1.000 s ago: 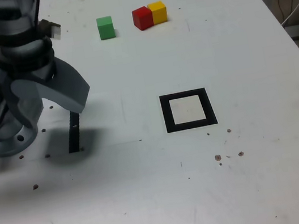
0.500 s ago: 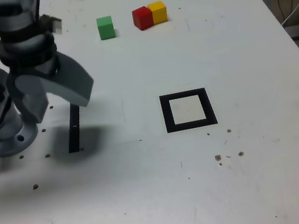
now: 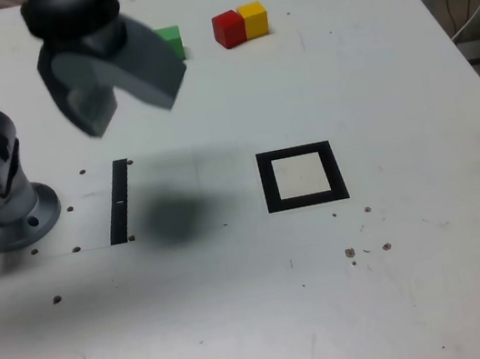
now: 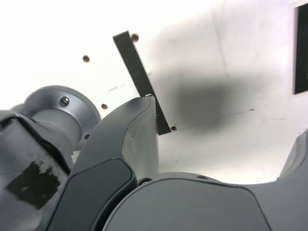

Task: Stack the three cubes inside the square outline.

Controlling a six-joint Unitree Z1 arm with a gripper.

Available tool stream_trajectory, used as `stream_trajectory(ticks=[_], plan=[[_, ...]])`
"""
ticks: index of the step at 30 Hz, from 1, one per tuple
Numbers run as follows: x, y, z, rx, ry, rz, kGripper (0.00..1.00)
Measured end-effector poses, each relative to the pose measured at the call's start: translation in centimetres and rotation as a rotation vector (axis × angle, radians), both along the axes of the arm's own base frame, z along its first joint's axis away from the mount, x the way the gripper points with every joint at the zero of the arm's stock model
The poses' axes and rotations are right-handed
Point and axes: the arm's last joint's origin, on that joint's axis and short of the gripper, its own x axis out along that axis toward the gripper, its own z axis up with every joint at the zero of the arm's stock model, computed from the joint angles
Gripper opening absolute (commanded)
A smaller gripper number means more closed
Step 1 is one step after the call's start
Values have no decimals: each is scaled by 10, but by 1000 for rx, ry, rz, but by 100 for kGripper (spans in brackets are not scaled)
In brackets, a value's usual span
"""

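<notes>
With the gripper [image 3: 120, 94] hanging above the worktop [image 3: 370, 75], jaws spread and empty, it partly hides the green cube [image 3: 170, 39] at its one o'clock, so a misjudged descent could knock that cube farther from the square outline [image 3: 302, 175].

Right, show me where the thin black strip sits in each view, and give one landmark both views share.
Exterior view: the thin black strip lies flat on the table, left of the square outline, near the arm's base.
Wrist view: the strip runs diagonally, its lower end partly behind a gripper finger.
Shared landmark: the arm's dark shadow beside the strip.
</notes>
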Motion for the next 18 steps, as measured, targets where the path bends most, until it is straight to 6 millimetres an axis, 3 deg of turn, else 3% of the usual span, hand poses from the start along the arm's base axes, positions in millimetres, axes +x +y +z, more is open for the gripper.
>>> stream_trajectory(ticks=[5, 11, 18], plan=[[11, 16, 28, 15, -77, -55, 100], [43, 42, 33, -20, -41, -101, 100], [76, 104, 35, -68, -24, 63, 100]])
